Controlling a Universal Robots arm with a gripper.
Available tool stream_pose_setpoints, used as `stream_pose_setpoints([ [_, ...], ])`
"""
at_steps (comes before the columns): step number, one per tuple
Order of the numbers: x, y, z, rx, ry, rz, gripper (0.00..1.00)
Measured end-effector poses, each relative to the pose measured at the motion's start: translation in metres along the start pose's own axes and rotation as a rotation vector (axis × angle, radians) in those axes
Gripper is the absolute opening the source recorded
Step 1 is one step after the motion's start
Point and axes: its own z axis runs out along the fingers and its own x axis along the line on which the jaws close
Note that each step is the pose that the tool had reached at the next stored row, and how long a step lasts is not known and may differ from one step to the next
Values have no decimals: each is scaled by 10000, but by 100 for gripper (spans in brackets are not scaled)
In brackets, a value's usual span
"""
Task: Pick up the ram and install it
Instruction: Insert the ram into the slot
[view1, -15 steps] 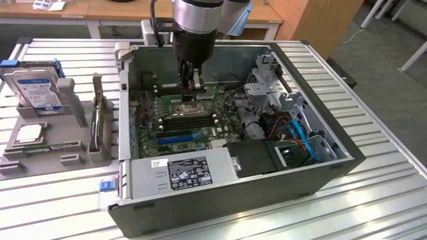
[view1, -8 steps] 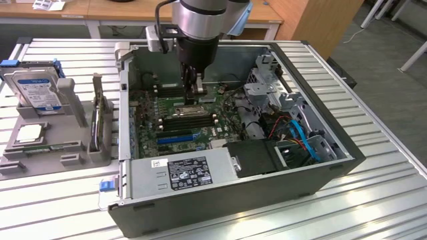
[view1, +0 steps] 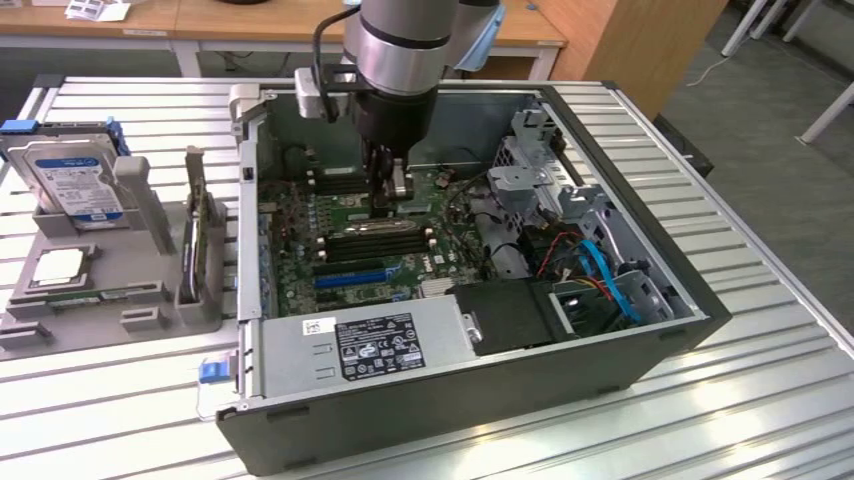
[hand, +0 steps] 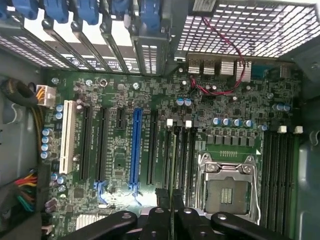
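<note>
Arm reaching into the open computer case, gripper pinching the ram over the board

Nearest me the power supply is sitting in the front corner of the case, whose side is lying open so the arm can come straight down. Past it the gripper is hanging low above the motherboard, its fingers nearly together and, I judge, clamping the ram. The ram is standing on edge so its length is running along the black memory slots beside the empty processor socket, and it is not yet seated, as far as I can see. Farther back, at the exterior view's left, the hard drive is standing upright in a grey holder outside the case
</note>
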Motion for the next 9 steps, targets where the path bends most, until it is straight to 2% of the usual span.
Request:
stream_pose_setpoints([
  [4, -8, -2, 72, 6, -12, 318, 13],
  [7, -14, -2, 128, 7, -13, 349, 13],
  [9, -55, -5, 163, 6, -7, 365, 13],
])
